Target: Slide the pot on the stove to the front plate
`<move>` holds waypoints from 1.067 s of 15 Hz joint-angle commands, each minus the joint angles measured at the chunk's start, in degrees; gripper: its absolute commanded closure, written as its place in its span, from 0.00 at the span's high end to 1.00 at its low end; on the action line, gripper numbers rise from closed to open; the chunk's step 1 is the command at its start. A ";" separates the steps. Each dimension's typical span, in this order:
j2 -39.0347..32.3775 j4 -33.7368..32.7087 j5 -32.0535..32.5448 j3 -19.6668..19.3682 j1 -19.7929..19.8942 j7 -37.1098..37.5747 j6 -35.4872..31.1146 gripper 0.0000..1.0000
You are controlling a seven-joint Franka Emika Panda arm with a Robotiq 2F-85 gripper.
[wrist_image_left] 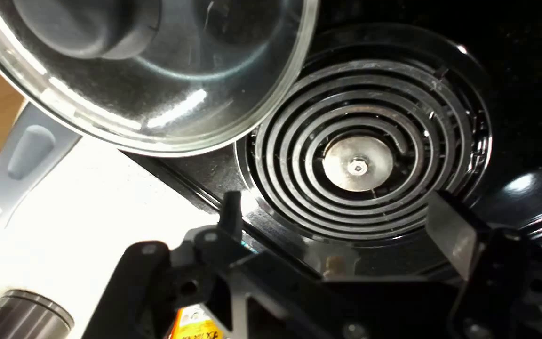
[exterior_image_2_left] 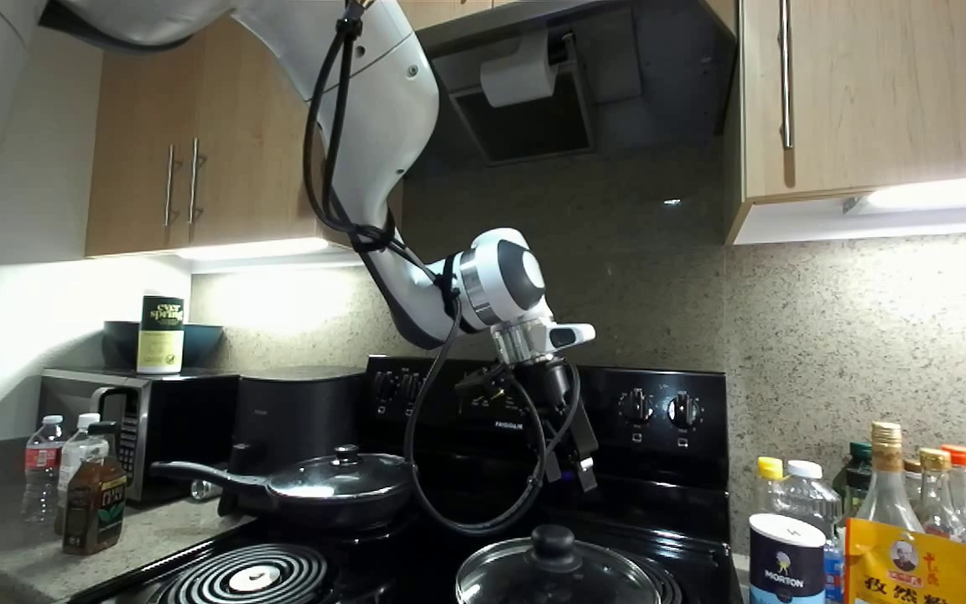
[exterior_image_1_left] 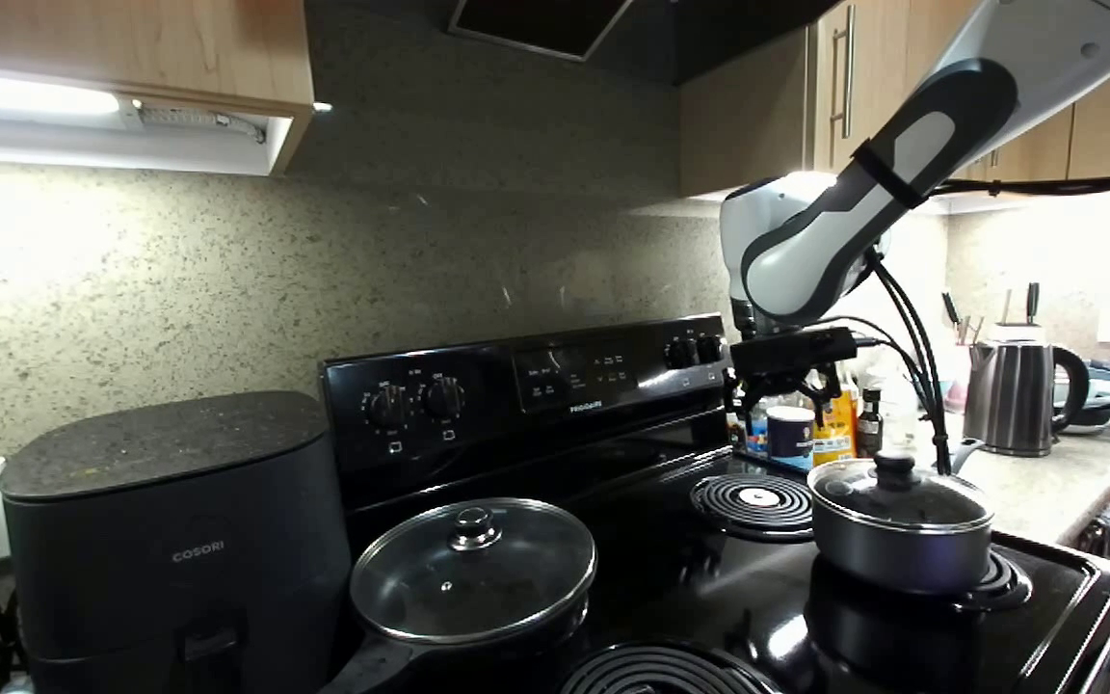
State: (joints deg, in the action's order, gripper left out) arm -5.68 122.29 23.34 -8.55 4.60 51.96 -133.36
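The pot [exterior_image_1_left: 902, 554], dark grey with a glass lid and black knob, stands toward the stove's front right. Its lid [exterior_image_2_left: 558, 575] shows in an exterior view, cut by the lower edge. In the wrist view the pot [wrist_image_left: 177, 108] is at upper left, its grey handle over the counter. The stove [exterior_image_1_left: 603, 520] is black with coil burners. A front plate [exterior_image_1_left: 1006, 583] shows partly beneath and beside the pot. My gripper [exterior_image_1_left: 783, 405] is open and empty, above the bare rear coil [wrist_image_left: 358, 165], behind and apart from the pot. Its fingers [wrist_image_left: 337, 212] are wide apart; it also shows in an exterior view [exterior_image_2_left: 571, 476].
A black frying pan with glass lid [exterior_image_1_left: 473, 573] stands on the rear burner across the stove. Another front coil [exterior_image_2_left: 252, 579] is bare. Bottles, a Morton container [exterior_image_2_left: 787, 558] and a yellow packet [exterior_image_2_left: 909, 562] stand beside the stove. The knob panel [exterior_image_1_left: 555, 376] rises behind.
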 commanded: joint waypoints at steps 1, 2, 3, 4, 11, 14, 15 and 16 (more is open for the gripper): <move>1.38 2.03 -0.03 2.28 -2.09 -3.44 -0.18 1.00; 1.99 2.70 -0.74 2.91 -2.48 -5.68 -0.46 1.00; 2.14 3.13 -1.19 3.55 -3.01 -7.18 -0.57 1.00; 2.55 3.72 -1.78 4.17 -3.51 -8.76 -0.62 1.00; 1.79 3.12 -1.83 4.68 -3.96 -9.74 -1.20 1.00; 1.88 3.13 -1.83 4.62 -3.94 -9.86 -1.23 1.00; 1.88 3.14 -1.83 4.62 -3.94 -9.87 -1.24 1.00; 0.93 2.84 -3.34 4.53 -3.58 -11.73 -1.71 1.00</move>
State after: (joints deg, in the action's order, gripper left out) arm -3.84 125.48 21.58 -4.03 0.54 42.21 -134.73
